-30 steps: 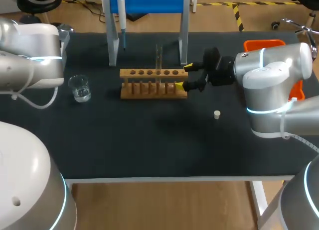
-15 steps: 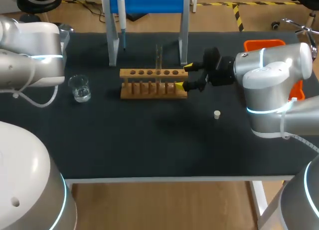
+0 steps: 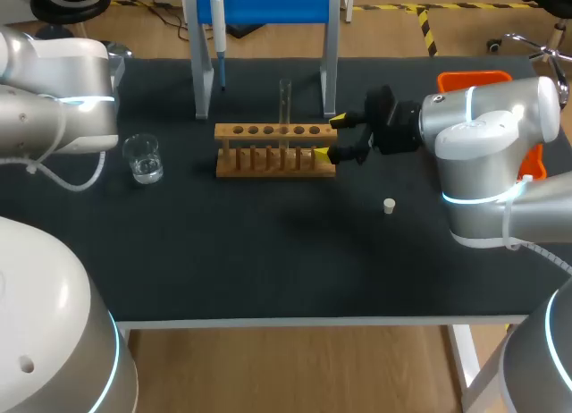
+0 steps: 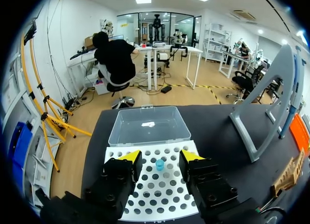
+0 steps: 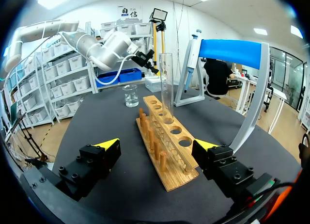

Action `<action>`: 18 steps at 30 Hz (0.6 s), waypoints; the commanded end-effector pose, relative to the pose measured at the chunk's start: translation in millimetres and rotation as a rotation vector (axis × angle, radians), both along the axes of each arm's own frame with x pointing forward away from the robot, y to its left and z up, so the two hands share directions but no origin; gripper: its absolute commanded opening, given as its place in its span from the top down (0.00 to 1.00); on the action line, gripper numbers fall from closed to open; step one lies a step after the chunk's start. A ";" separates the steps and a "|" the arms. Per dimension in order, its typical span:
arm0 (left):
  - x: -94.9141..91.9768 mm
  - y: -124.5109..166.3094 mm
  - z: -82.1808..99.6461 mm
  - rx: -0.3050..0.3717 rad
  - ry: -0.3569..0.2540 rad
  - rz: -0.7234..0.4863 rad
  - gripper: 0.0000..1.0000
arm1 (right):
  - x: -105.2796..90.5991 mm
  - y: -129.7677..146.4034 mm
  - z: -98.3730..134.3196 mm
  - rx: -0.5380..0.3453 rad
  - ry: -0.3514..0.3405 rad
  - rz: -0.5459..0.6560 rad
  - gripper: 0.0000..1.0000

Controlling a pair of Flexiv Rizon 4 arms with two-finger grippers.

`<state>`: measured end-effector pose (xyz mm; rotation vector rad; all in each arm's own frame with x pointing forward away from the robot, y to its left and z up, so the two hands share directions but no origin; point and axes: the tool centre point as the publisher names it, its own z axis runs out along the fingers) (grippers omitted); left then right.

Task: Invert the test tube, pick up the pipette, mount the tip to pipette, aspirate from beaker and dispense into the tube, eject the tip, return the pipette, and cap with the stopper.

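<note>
The test tube (image 3: 285,100) stands upright in the wooden rack (image 3: 268,131), in the third hole from the rack's right end, near the middle of the tabletop's far half. Whether its base is fully seated cannot be confirmed from these views.

The right gripper (image 3: 330,136) sits at the rack's right end with its jaws spread wide and holding nothing. The rack end lies between the fingers, apart from both.

The left gripper (image 4: 160,155) is about half open and empty. It hovers above the tip box (image 4: 145,204) near the far left corner, with a single blue tip (image 4: 160,164) beneath it.

The inversion step appears complete, so pipette pickup is judged to be next.

- Retreat the right gripper straight back toward the right edge, so neither finger clips the rack.
- Approach the pipette (image 3: 217,24), which hangs on the blue stand (image 3: 268,4) at the far edge, squarely on its body.
- Lift the pipette off its hook before pulling away.
- Keep clear of the beaker (image 3: 142,156) near the left edge and the stopper (image 3: 389,205) right of centre.
</note>
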<state>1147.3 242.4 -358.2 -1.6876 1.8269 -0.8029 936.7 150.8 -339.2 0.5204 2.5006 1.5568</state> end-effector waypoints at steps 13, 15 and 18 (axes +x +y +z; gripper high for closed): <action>3.0 -0.1 -2.0 0.008 0.002 0.001 0.54 | 0.0 -0.4 0.5 -0.001 0.002 0.001 0.00; 3.5 0.5 -2.7 0.008 0.003 0.003 0.54 | 0.0 -0.4 0.5 -0.001 0.002 0.001 0.00; 3.8 1.2 -3.8 0.008 0.006 0.005 0.55 | 0.0 -0.4 0.5 -0.001 0.002 0.001 0.00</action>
